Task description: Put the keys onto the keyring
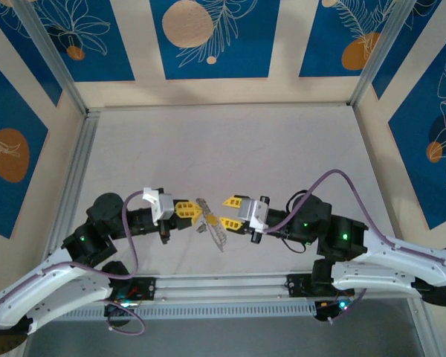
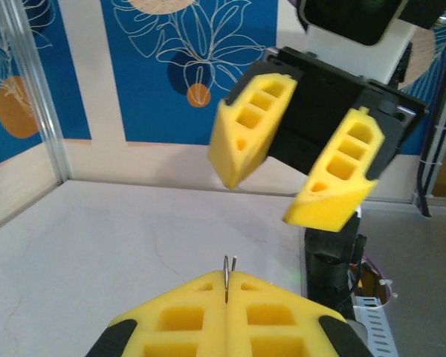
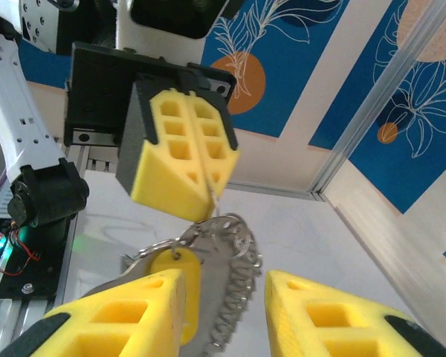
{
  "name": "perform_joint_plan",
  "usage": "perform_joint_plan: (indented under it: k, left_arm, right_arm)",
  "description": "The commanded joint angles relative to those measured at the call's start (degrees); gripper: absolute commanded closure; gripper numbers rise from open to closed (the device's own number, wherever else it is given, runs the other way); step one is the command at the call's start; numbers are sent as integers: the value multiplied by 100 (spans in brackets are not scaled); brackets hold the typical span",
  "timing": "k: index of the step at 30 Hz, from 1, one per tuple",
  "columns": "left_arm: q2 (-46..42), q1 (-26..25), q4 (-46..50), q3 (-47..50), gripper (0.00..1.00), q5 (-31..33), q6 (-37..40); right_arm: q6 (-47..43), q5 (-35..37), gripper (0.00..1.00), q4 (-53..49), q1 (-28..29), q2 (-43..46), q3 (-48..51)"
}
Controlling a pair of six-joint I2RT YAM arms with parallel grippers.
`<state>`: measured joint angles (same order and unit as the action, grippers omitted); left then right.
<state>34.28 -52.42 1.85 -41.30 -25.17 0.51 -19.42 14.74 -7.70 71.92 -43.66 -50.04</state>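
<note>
- Keyring [image 3: 221,223] hung in mid-air over the near table [image 1: 245,149], with small metal pieces [image 3: 236,294] and a yellow tag [image 3: 177,275] dangling.
- Left gripper [image 2: 228,286] pinched shut on its wire.
- Right gripper [image 3: 227,286], facing it, stood partly open, fingertips just short of the bunch, holding nothing.
- Blue floral panels [image 1: 208,37] lay behind.

Only a sliver of the keyring [image 2: 228,271] shows in the left wrist view — the rest hidden behind the clamped left gripper [image 2: 227,296].

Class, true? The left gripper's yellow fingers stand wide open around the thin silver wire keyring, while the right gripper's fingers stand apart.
No: the left gripper is shut on the thin silver wire keyring, as the right wrist view shows. The right gripper does have its fingers apart.
</note>
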Motion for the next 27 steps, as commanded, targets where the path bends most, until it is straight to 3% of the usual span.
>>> perform_joint_plan:
  k: [1,6,14,27]
  left_arm:
    - [-42,-35,-464,-152,100,-488,-145]
    - [-53,-32,-545,-150,100,-701,-218]
    - [-44,-31,-567,-134,100,-934,-240]
    - [21,-33,-659,-113,100,-1184,-318]
  right_arm:
    - [315,-698,66,135,-214,-116,-107]
    - [598,-1986,67,182,-580,-319,-280]
    - [854,-2707,68,436,-644,-478,-265]
    - [1025,-2714,76,620,-816,-745,-317]
